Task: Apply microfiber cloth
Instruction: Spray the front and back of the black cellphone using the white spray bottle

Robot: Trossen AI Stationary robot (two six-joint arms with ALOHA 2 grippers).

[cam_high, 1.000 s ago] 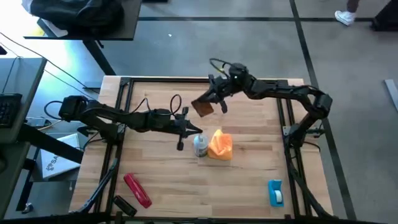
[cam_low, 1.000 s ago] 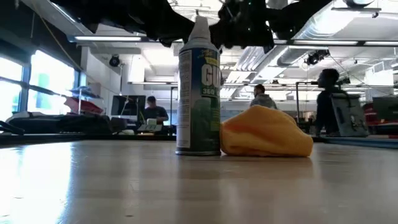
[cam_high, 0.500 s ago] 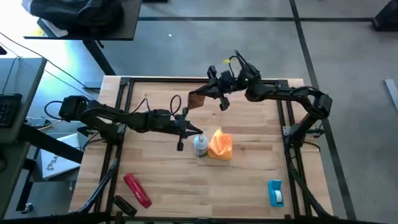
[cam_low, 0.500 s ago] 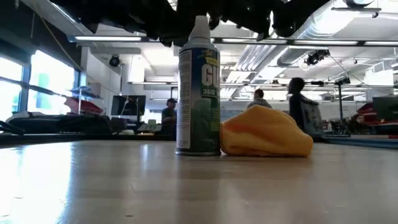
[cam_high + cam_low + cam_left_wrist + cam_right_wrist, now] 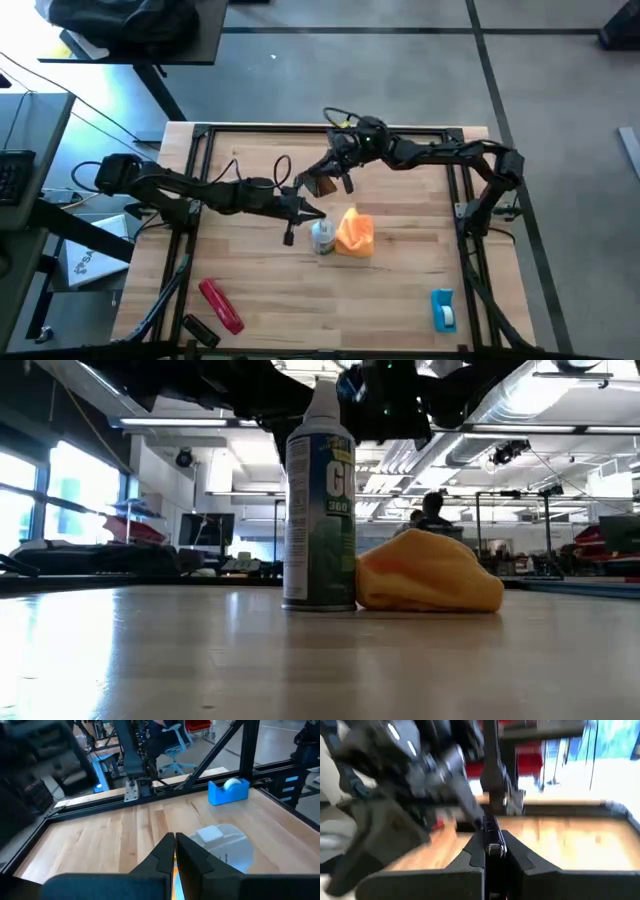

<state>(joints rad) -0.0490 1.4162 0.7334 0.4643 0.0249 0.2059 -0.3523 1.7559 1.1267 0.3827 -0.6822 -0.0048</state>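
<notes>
The orange microfiber cloth (image 5: pixel 355 232) lies bunched on the table, its underside on the wood, touching a white spray can (image 5: pixel 322 236) that stands upright on the cloth's left (image 5: pixel 320 510). My left gripper (image 5: pixel 312 211) hovers shut just left of the can's top (image 5: pixel 220 842), touching nothing that I can see. My right gripper (image 5: pixel 335 178) is above the table behind the can, shut on a flat dark phone (image 5: pixel 322 186). My right gripper pinches the phone between its two fingers. In the right wrist view the phone shows edge-on as a thin dark strip (image 5: pixel 489 840) between them. The phone is lifted clear of the table, tilted, and sticks out toward my left gripper.
A red oblong tool (image 5: pixel 222 305) and a small black object (image 5: pixel 200 329) lie near the front left corner. A blue tape dispenser (image 5: pixel 443 309) sits at the front right. A dark frame (image 5: pixel 300 128) runs around the table's edges. People show in the room behind.
My right gripper has carried the phone first toward the far edge, then back toward the near and left side, ending close above my left gripper and the can. The phone has turned in the hold. Cloth and can have stayed put.
</notes>
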